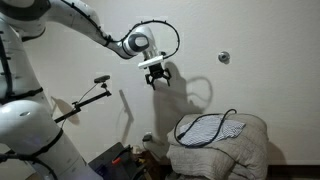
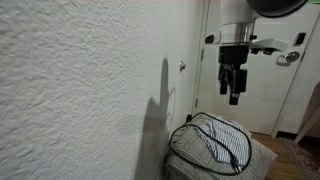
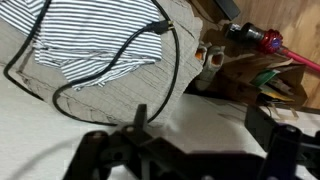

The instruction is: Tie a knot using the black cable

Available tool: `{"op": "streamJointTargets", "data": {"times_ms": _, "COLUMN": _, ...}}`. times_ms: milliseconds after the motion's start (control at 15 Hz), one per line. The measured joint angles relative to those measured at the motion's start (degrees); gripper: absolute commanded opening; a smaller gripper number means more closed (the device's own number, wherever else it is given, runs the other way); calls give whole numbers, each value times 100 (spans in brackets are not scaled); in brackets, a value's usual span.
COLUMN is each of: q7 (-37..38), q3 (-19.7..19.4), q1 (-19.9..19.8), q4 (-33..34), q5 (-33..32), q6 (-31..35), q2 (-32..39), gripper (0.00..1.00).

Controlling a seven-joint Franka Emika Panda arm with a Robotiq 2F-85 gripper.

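Tool (image 1: 157, 78): its dark fingers fill the wrist view's lower edge. The jaws are apart and hold nothing, and the tool hangs in the air beside the wall. Below the tool and well apart from it, the cable (image 3: 177, 62) is looped loosely over a striped cloth (image 3: 90, 40) on a grey folded quilt (image 1: 240, 150). The cable is judged thin, light and limp, likely to sag and slip when lifted. The likeliest hold is a stretch of loop at the cloth's edge, or the plug end.

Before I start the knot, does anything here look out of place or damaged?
Nothing looks damaged or spilled. The black cable lies in loose loops on the striped cloth, one stretch running off its edge.
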Motion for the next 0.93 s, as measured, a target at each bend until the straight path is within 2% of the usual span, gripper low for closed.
{"op": "streamJointTargets", "data": {"times_ms": 267, "q7": -128, "q3": 141, "q1": 4, "q4": 19, "q5": -94, "q6": 70, "q2": 360, "gripper": 100}}
{"op": "streamJointTargets", "data": {"times_ms": 733, "q7": -243, "q3": 168, "q1": -10, "q4": 43, "q5": -96, "q6": 69, "q2": 434, "gripper": 100}}
{"op": "streamJointTargets", "data": {"times_ms": 933, "q7": -426, "q3": 298, "q1": 4, "q4": 76, "q5": -147, "q6": 69, "q2": 748, "gripper": 100}}
